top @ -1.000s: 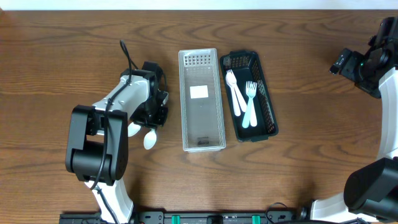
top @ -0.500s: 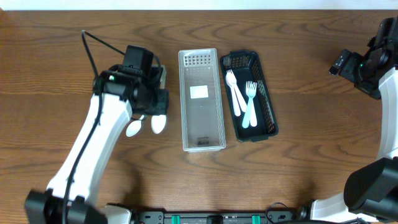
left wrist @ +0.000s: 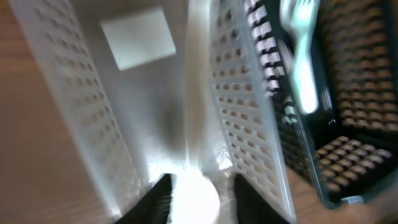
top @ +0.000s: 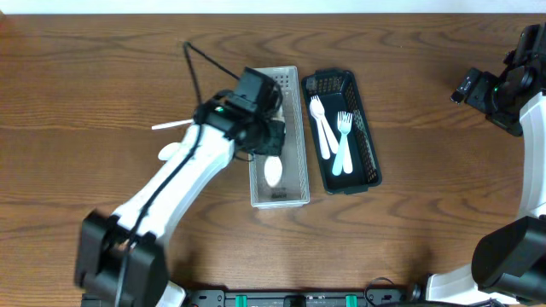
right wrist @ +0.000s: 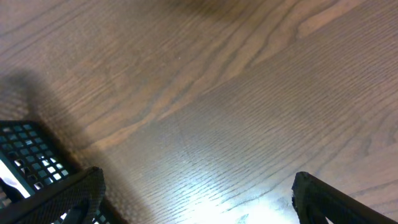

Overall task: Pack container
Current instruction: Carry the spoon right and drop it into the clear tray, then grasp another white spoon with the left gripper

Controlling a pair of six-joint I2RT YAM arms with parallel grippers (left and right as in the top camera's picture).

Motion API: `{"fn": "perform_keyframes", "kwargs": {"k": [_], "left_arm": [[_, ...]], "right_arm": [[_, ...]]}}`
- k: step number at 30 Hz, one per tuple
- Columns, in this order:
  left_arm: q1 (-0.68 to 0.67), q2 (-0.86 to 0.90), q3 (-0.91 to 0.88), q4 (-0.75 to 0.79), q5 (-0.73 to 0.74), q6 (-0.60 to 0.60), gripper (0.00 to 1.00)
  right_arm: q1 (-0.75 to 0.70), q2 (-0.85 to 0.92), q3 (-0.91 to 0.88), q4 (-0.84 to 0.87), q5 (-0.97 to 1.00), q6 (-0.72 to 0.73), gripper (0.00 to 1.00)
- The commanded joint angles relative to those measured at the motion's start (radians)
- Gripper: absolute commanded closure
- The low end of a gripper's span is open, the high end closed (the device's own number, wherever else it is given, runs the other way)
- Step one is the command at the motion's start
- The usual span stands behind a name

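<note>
A wooden table [top: 85, 68] is seen from above. Well to the left of the left pincer, a loose spoon [top: 168, 153] lies on the bare wood, with part of it hidden under the white arm.

The left pincer [top: 271, 149] hangs over a long white basket [top: 295, 94] and has let go of a white spoon [top: 273, 170]. The spoon's bowl sticks out below the pincer, inside the basket's outline. In the blurred wrist view, two dark fingers [left wrist: 158, 199] flank the bright bowl, and the handle runs away from them toward a pale label [left wrist: 137, 37] on the basket floor. It is not clear whether the spoon touches that floor. From above, the arm covers the label and much of the basket's upper half.

Just right of this pincer, and right beside the white basket, sits a black basket [top: 374, 162] holding white cutlery [top: 341, 149], including at least one fork.

Far to the right, the right pincer [right wrist: 196, 186] hovers over bare wood with its fingers spread wide. Only the fingertips show, and a corner of the black basket is cut off at the lower left.
</note>
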Motion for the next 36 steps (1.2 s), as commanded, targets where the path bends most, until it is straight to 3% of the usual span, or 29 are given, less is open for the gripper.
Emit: {"fn": "perform_keyframes", "kwargs": {"k": [1,4,8,15,19,31,33,36], "left_arm": [[0.017,0.026,0.01,-0.002,0.001,-0.009,0.52],[0.073,-0.006,0.037,-0.045,-0.006,0.03,0.3],[0.167,-0.05,0.052,-0.142,-0.163,0.154,0.19],[0.311,-0.001,-0.018,-0.183,-0.254,0.505,0.2],[0.371,0.063,-0.037,-0.161,-0.254,0.618,0.36],[0.428,0.259,-0.038,-0.116,-0.253,0.628,0.36],[0.428,0.285,-0.038,-0.116,-0.246,0.628,0.38],[0.428,0.323,-0.038,-0.116,-0.246,0.627,0.5]], "right_arm": [[-0.001,0.005,-0.006,-0.001,-0.005,0.015,0.01],[-0.001,0.005,-0.006,-0.002,-0.005,0.015,0.01],[-0.001,0.005,-0.006,-0.002,-0.005,0.015,0.01],[-0.001,0.005,-0.006,-0.006,-0.005,0.014,0.01],[-0.001,0.005,-0.006,-0.012,-0.008,0.014,0.01],[-0.001,0.005,-0.006,-0.02,-0.004,0.014,0.01],[-0.001,0.005,-0.006,-0.02,-0.004,0.014,0.01],[-0.001,0.005,-0.006,-0.019,-0.004,0.014,0.01]]}}
